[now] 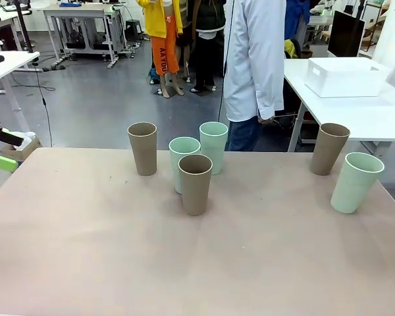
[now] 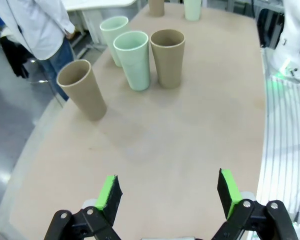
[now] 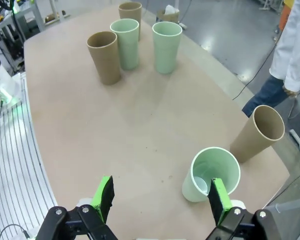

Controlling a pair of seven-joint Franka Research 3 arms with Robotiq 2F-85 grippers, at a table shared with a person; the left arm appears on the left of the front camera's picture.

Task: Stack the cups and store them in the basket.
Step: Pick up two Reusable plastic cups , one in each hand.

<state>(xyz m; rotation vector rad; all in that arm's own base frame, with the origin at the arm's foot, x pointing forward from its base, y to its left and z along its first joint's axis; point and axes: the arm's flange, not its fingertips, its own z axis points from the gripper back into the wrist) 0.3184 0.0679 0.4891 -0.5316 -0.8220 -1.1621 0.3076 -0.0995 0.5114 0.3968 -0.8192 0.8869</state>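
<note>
Left tool (image 2: 167,176) is sitting right at the lens in its wrist view, jaws standing wide apart, gripping nothing, hovering over the bare surface (image 2: 180,140). Right tool (image 3: 160,180) is hanging the same way in its wrist view: jaws spread wide and empty. One green pad (image 3: 217,200) is overlapping the rim of the right mint cup (image 3: 212,172) in the picture but not gripping it.

All six cups are standing upright, mouths up, on the surface, none stacked. In the front view:
- The front tan cup (image 1: 195,184) is standing nearest, about mid-surface.
- The middle mint cup (image 1: 181,155) is standing just behind it on the left, partly hidden. Cannot tell if they are touching.
- The back mint cup (image 1: 214,146) is standing behind on the right.
- The left tan cup (image 1: 143,148) is standing apart to the left.
- The right tan cup (image 1: 329,149) is standing near the right edge, with the right mint cup just in front of it, close but apart.

Basket (image 1: 342,85) is sitting on a separate white table (image 1: 382,118) at the far right, well apart from every cup. Person in a white coat (image 1: 253,59) is standing at the far side.
</note>
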